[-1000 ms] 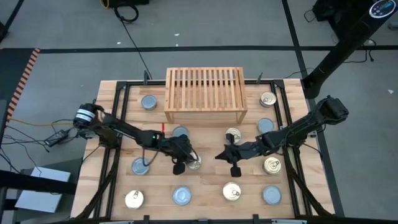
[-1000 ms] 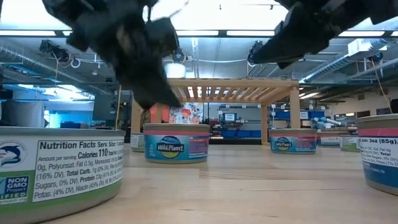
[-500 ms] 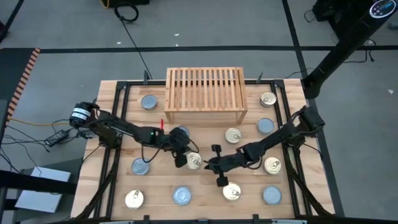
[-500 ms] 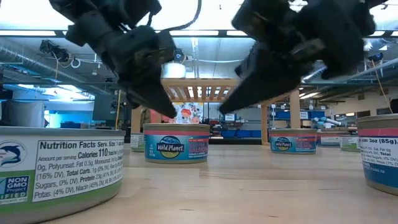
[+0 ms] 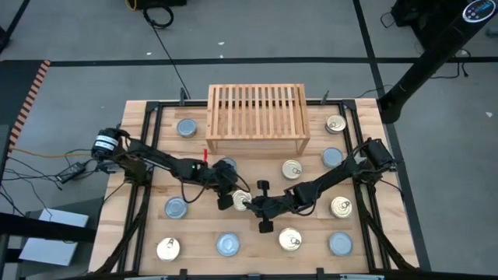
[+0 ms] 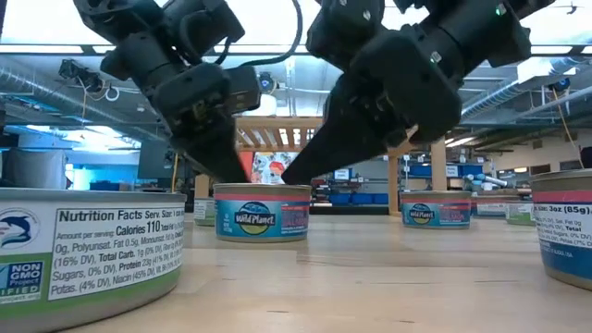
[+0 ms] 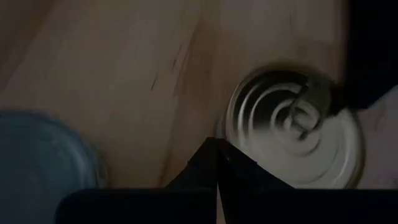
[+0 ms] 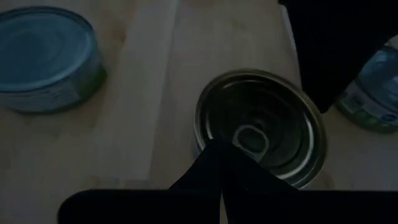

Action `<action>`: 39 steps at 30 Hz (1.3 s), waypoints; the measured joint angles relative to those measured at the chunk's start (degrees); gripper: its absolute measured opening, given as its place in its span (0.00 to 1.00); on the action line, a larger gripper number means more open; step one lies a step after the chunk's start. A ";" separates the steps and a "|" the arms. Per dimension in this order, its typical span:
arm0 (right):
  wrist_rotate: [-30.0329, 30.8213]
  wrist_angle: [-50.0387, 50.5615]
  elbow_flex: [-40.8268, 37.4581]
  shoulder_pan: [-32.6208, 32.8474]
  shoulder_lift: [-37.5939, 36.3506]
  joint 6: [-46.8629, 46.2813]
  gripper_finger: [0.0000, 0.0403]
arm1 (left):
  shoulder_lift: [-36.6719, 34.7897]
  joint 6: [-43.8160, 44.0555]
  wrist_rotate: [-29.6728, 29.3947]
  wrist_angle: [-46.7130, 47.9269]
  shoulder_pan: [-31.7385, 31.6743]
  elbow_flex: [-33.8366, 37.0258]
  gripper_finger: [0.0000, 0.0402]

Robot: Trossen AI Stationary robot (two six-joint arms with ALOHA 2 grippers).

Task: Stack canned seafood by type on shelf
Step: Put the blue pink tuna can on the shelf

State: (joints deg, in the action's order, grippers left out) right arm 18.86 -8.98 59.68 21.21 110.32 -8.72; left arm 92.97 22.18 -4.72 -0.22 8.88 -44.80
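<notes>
A gold-topped tin (image 5: 240, 201) of canned seafood stands on the plank table's middle, in front of the shelf (image 5: 256, 118). My left gripper (image 5: 226, 200) is shut, with its tip at the tin's left rim (image 6: 242, 181). My right gripper (image 5: 251, 204) is also shut, and its tip comes over the tin's right rim (image 6: 288, 179). In the right wrist view the shut fingers (image 8: 219, 163) point at the tin's pull-tab top (image 8: 261, 127). In the left wrist view the shut fingers (image 7: 216, 163) end beside the tin (image 7: 292, 143). My left gripper slants down from the table's left, its shut tip at the tin's left top edge (image 6: 242, 181); whether it touches, I cannot tell. My right gripper slants down from the table's right, its shut tip at the tin's right top edge (image 7: 333, 102); whether it touches, I cannot tell. The tin stands flat on the table.
Several more tins stand around: blue-grey ones (image 5: 226, 166) (image 5: 176, 208) (image 5: 228, 245) and gold ones (image 5: 292, 169) (image 5: 290, 239) (image 5: 340, 206). A large tin (image 6: 88, 250) fills the low view's near left. A black frame (image 5: 148, 155) rims the table.
My right gripper has swung toward the table's left and come down, from beside the gold tin near the shelf to the middle tin's right rim. My left gripper has tipped down a little at the tin's left side. The tin has stayed in place.
</notes>
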 joint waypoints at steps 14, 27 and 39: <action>-0.52 2.08 -0.09 0.64 -1.69 1.24 0.02 | -0.33 -2.60 -0.53 -0.55 0.22 0.03 0.01; -6.43 2.45 0.02 0.56 1.81 2.76 0.02 | 0.04 -9.51 -7.38 -6.10 1.78 0.03 0.01; 1.35 0.02 0.00 -0.31 2.12 0.91 0.02 | 4.85 -10.12 -9.86 -8.78 4.23 -0.28 0.01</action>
State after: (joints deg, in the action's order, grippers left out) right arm 20.21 -8.96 59.68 20.90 112.44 -7.81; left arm 97.82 12.05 -14.58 -9.01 13.12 -45.08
